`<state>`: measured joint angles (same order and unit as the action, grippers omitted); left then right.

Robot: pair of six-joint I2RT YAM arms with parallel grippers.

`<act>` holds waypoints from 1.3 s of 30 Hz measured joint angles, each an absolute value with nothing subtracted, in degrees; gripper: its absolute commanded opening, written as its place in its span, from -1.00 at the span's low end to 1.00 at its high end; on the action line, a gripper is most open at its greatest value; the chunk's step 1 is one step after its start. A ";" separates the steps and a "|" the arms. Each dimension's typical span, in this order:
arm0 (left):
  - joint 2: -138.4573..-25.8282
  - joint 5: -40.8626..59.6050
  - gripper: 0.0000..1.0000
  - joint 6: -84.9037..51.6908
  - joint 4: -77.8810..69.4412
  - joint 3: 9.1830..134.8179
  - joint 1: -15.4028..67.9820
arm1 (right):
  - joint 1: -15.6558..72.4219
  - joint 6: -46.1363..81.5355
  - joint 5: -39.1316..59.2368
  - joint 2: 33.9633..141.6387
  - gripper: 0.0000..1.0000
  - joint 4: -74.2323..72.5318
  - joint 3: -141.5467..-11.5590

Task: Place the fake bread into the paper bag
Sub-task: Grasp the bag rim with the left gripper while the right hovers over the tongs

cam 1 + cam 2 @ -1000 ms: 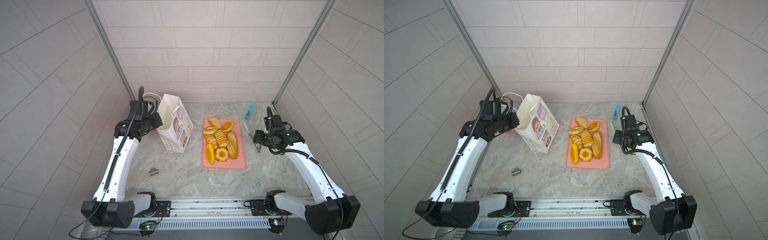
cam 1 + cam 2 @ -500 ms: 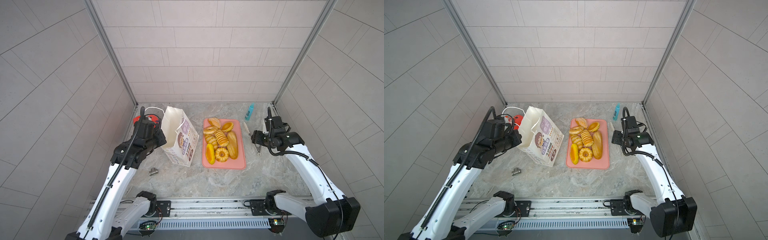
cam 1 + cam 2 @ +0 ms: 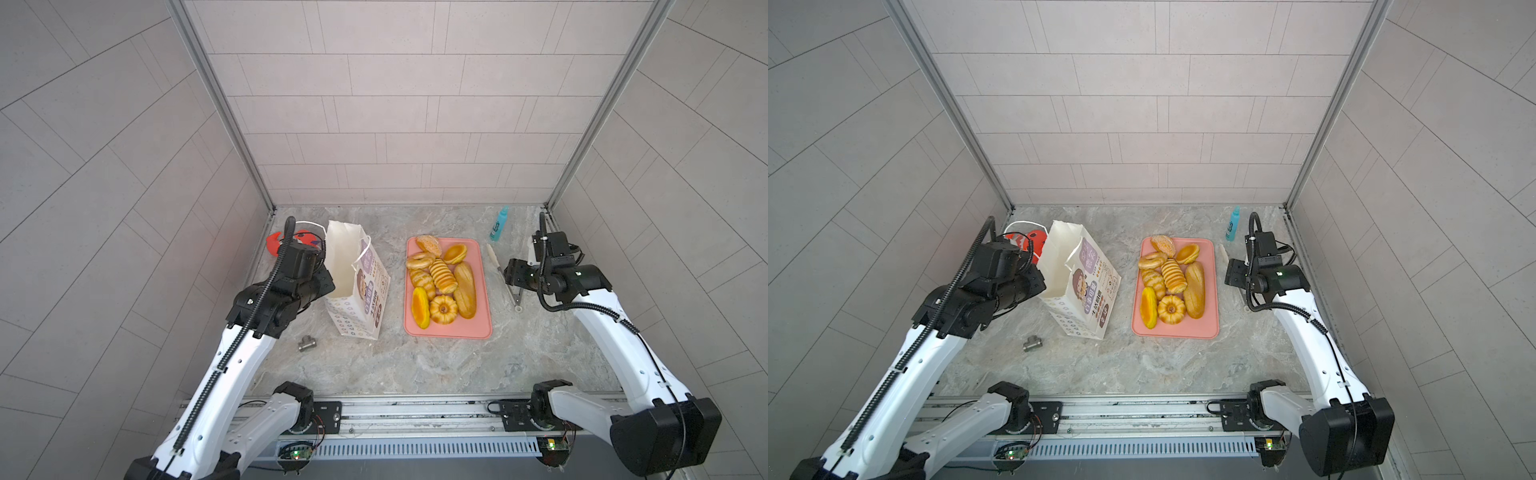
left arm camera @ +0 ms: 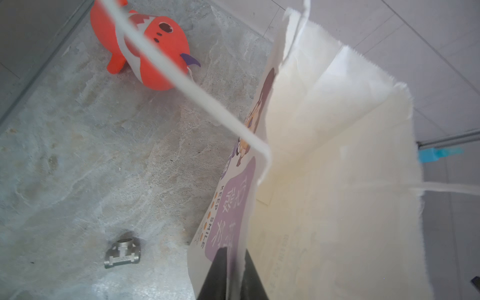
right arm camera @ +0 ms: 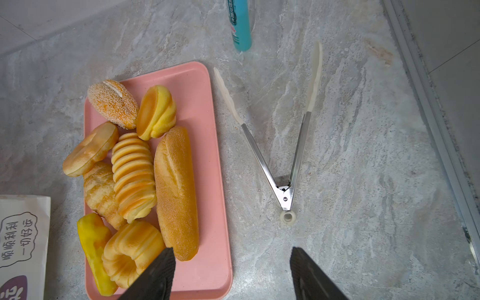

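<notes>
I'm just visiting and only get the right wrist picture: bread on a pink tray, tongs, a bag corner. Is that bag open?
Observer: Yes, the paper bag stands with its mouth open upward, in both top views.
Operator: Is anything holding it?
Observer: The left hand has a finger on each side of the bag's rim; whether it pinches I cannot tell.
Operator: Anything else over there?
Observer: A red plush fish lies near the back corner, on the bag's side away from the pink tray.

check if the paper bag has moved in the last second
yes. the paper bag has come forward: its bottom corner is now about level with the near edge of the pink tray, earlier behind it.
</notes>
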<state>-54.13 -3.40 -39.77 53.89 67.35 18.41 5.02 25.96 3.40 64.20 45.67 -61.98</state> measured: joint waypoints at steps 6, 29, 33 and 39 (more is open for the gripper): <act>-54.22 -3.01 0.52 -40.07 53.95 67.88 18.50 | 4.91 26.00 3.38 64.25 0.43 42.87 -60.34; -61.78 -1.19 0.89 -19.68 52.82 84.27 18.50 | -0.21 24.97 0.45 67.24 0.58 39.31 -55.31; -61.23 -0.08 1.00 -19.38 51.31 81.43 18.50 | -0.58 24.05 -1.15 70.02 0.57 38.98 -54.22; -58.39 0.62 1.00 -19.42 50.39 75.90 18.50 | -0.91 22.81 -3.40 75.61 0.83 37.60 -53.49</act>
<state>-58.39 0.62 -19.42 50.39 75.90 18.50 -0.91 22.81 -3.40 75.61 37.60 -53.49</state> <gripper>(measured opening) 0.997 0.935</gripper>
